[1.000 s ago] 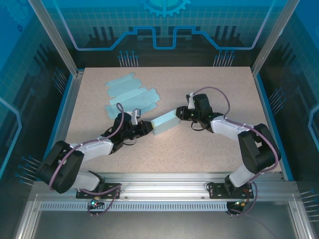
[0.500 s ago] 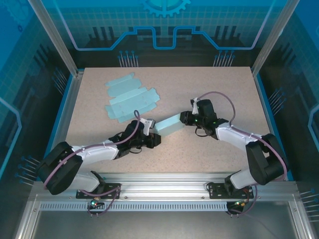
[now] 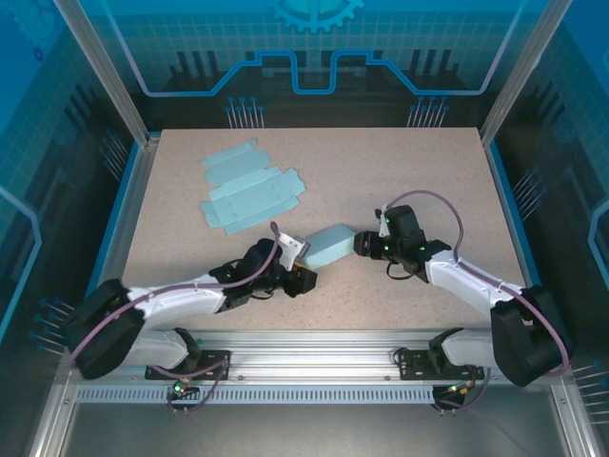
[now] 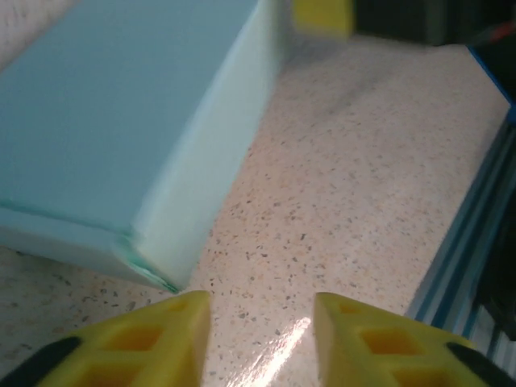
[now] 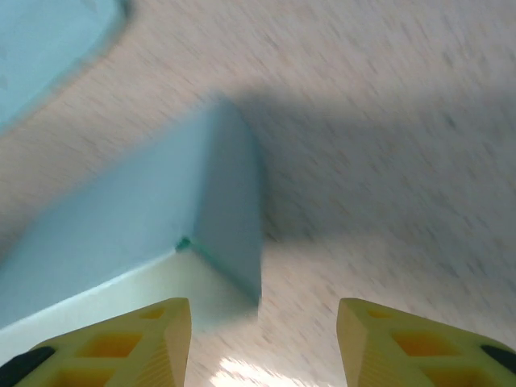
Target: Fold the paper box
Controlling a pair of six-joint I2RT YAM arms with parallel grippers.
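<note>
The box (image 3: 330,246) is lying closed on the counter (image 3: 428,171) toward its near edge, between the two arms, while flat blanks (image 3: 249,186) are resting well apart at the far left. The left end effector (image 3: 304,262) is hovering just beside the box's left end. Its fingers (image 4: 145,339) are standing apart with nothing between them, and in its wrist view the box is sitting just ahead and to the left. The right end effector (image 3: 363,244) is moving at the opposite end, likewise spread and empty, with a box corner showing ahead of its gap. Being thin paper and hollow, the box is probably weighing next to nothing, so it would be sliding readily on the smooth counter and denting under any firm squeeze. The wide faces would likely be bowing inward if pinched mid-panel. The creased edges and short ends are looking like the stiffer places to take hold, gently and from both ends together.
</note>
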